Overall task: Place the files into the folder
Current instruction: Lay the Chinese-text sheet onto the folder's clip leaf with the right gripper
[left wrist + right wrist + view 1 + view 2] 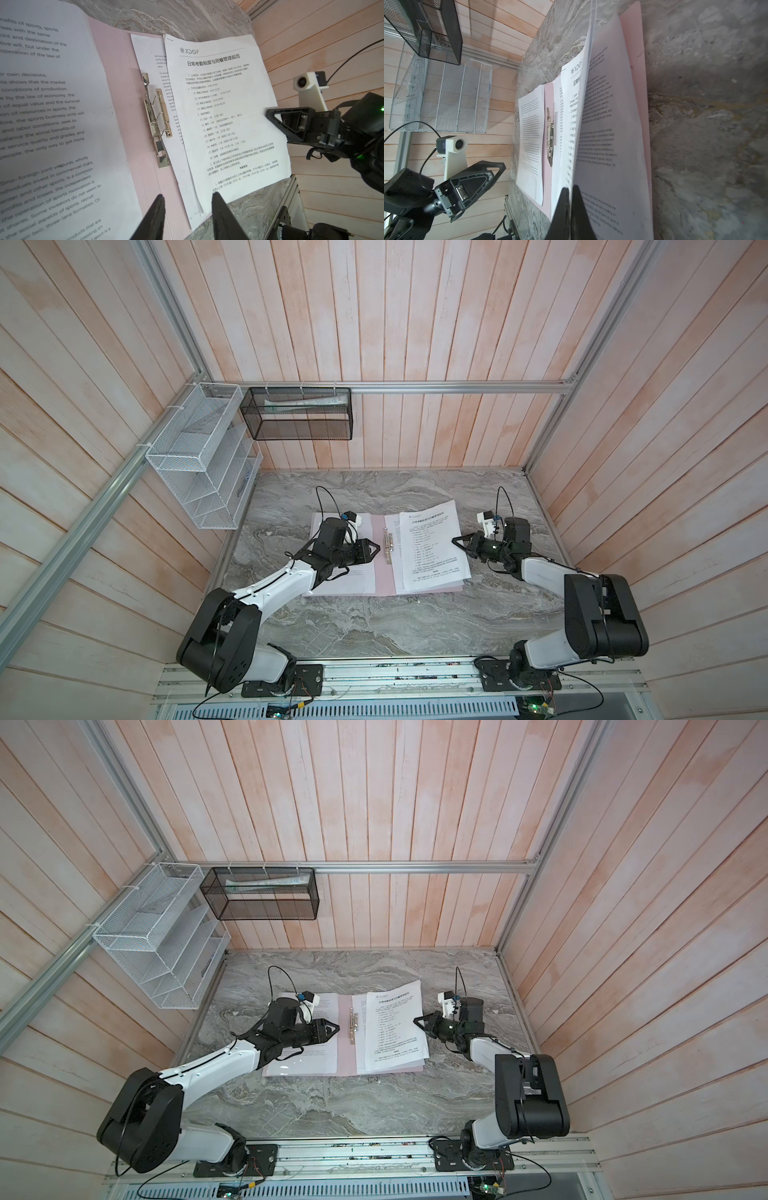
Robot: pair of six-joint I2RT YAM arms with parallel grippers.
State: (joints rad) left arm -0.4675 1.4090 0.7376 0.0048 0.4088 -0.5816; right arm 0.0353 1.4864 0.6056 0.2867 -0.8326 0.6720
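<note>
while the right gripper (456,540) pinches the logo sheet (432,545) over the pink folder (382,580), the left gripper (376,549) hangs parted.

Matt pink card folder (382,577), shiny metal clip (163,114), matt white paper files (432,547) — smooth marble-look table (374,622).

So the folder (384,580) lies open mid worktop (374,626), nearer the back edge. The files (432,547) sit on both halves, right stack poking past the folder's back edge, clip (388,548) on the spine between them. The rack (203,464) and basket (297,414) hang up by the back-left corner.
</note>
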